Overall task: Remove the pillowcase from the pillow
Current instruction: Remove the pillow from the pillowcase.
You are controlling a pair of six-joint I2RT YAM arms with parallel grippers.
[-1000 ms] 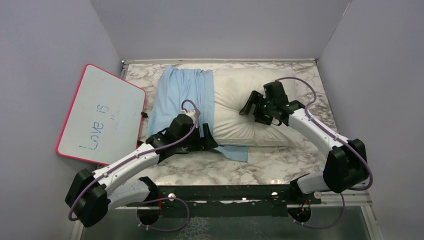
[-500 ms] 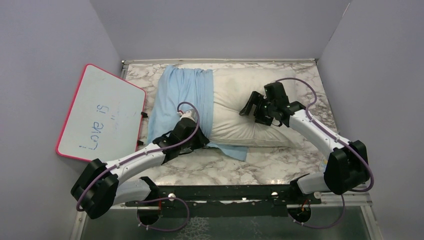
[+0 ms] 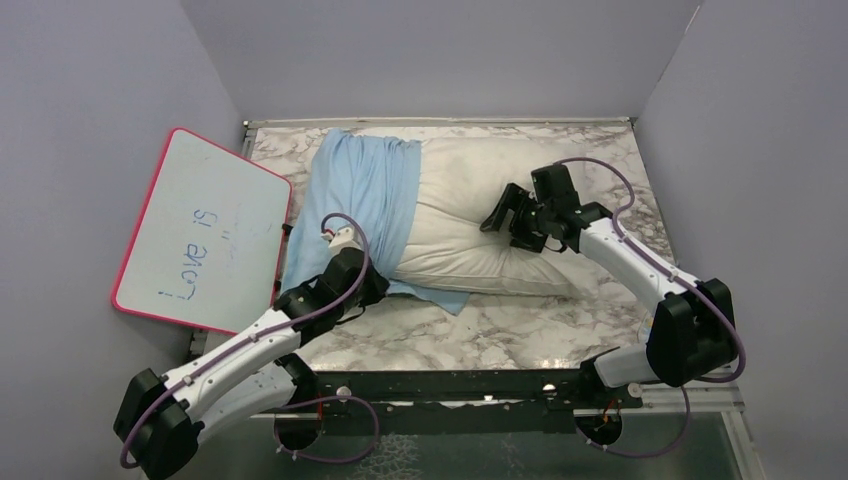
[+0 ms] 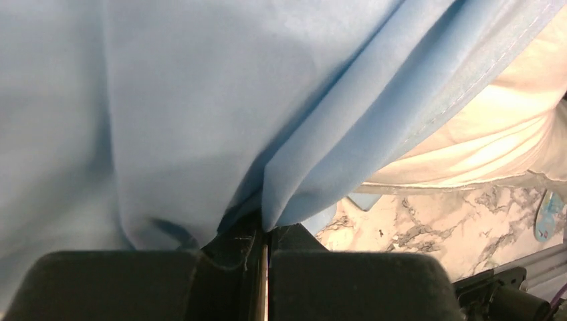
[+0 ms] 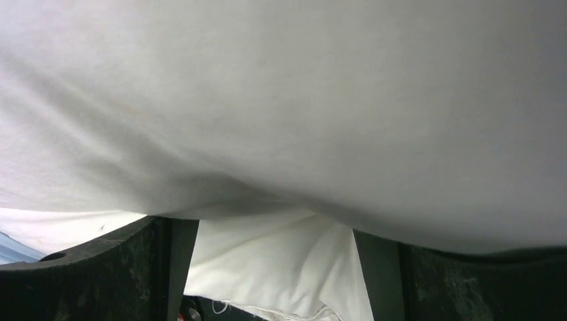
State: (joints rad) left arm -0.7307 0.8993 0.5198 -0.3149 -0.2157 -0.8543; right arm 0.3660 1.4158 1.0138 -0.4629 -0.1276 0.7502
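Gripping pillowcase (image 4: pixel 167 100): left hand (image 4: pixel 263 249) | right hand (image 3: pixel 505 223) spread on pillow (image 3: pixel 465 195) | whiteboard (image 3: pixel 205 230) reads "Love is"

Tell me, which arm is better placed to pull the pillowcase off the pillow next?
Left, I think. The left gripper is shut on the pillowcase edge; the right gripper stands open on the pillow.

Soft, even overhead light; wrist views blur close up, the pillow (image 4: pixel 501 127) perhaps overexposed there.
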